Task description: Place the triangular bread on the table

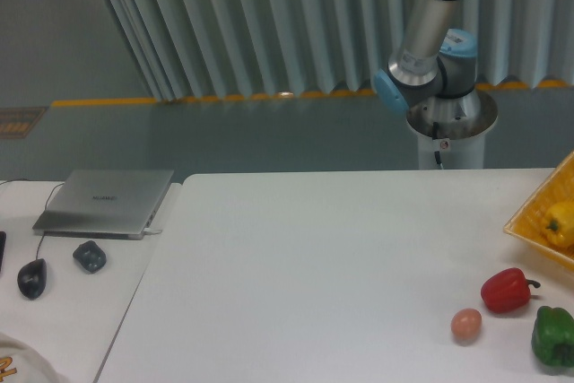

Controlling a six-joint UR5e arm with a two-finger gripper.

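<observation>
End effector: out of frame (state unseen) | table (314, 257): egg (466, 325), red pepper (506, 291)

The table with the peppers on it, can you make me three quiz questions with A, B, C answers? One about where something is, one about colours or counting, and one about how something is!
1. Where is the egg?
A. inside the yellow basket
B. on the white table, just left of the red pepper
C. on the laptop

2. How many peppers lie loose on the table?
A. two, a red one and a green one
B. three red ones
C. none

3. How is the laptop?
A. open with the screen up
B. closed flat
C. standing on its edge

Answers:
1 B, the egg sits on the table close to the red pepper.
2 A, the red pepper and the green pepper lie outside the basket.
3 B, its lid lies shut on the side desk.
</observation>
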